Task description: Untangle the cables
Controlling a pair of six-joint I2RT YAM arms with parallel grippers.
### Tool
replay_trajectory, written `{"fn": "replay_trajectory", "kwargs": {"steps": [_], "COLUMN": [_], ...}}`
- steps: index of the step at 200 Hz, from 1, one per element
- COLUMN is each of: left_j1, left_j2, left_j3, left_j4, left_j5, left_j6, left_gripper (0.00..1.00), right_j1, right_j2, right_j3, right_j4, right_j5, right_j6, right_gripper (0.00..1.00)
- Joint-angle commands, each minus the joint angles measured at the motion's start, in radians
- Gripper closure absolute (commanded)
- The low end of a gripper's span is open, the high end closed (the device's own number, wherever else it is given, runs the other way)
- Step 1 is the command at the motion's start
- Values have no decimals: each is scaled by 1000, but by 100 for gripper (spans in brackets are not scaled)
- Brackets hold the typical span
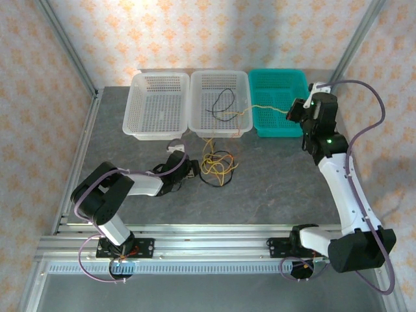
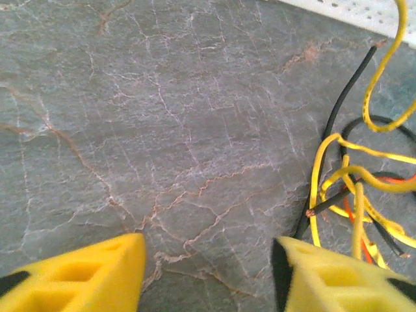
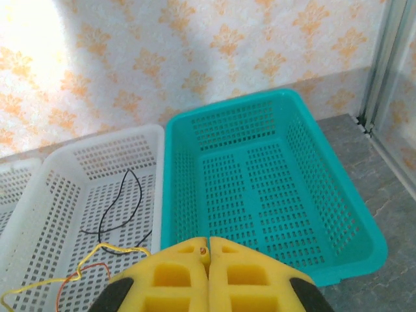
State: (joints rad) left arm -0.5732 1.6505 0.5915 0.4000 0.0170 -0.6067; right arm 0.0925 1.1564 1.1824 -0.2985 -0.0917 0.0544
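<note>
The tangle [image 1: 218, 168] of thin yellow, black and orange-red cables lies in loose loops on the table [image 1: 279, 175], at 6 o'clock from the middle basket [image 1: 242, 84]. The left gripper [image 2: 208, 266] hangs close to the table at the tangle's 9 o'clock, its jaws wide and holding nothing. One black cable [image 1: 224, 104] curls inside that basket. The right gripper [image 3: 208, 246], above the teal basket [image 3: 338, 195], is pressed closed on a yellow cable [image 3: 120, 247] that stretches toward 9 o'clock.

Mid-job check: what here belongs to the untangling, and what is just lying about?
Job: cable tangle; yellow cable pinched by right gripper; black cable in middle basket; left gripper, open beside tangle.
Lying about: left white basket, teal basket.
</note>
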Motion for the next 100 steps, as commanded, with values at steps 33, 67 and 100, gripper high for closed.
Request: {"fn": "replay_trajectory", "kwargs": {"steps": [33, 67, 100], "left_j1": [13, 14, 15], "left_j2": [4, -51, -179], "left_j3": [1, -6, -11], "left_j4": [-75, -77, -30], "left_j5": [-21, -36, 4], "left_j6": [1, 6, 84], "left_gripper": [67, 68, 48], "right_j1": [-5, -5, -3], "right_j2": [-31, -46, -37], "right_j3": [-14, -32, -38], "right_j4": [5, 10, 4], "right_j5": [139, 77, -57], "right_j6": [-3, -19, -26], "right_gripper": [100, 100, 100]}}
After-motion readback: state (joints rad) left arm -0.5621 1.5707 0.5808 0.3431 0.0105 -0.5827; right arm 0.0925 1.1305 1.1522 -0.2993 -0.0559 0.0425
